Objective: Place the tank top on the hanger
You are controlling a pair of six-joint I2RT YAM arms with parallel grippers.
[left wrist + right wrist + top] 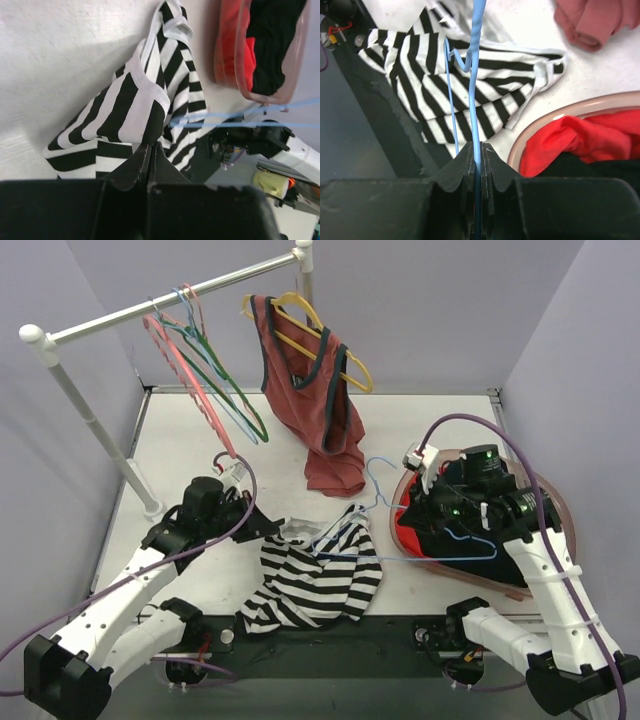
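Nearest me, between the 2 arm bases, the striped tank top (320,585) lies crumpled on the white surface (200,440), part of it spilling over the dark near edge. The left hand (149,150) is clenched on a white-trimmed fold of it. The right hand (477,152) is pinched tight on the thin wire of the light-blue hanger (476,100), which reaches across the stripes. Just right of that sits a pink basin (560,510) holding red cloth (410,530) and black cloth (275,45). Farther back, a rust-red top (310,390) hangs on a yellow hanger (355,370) from the white rail (170,302), beside a pink hanger (190,380).
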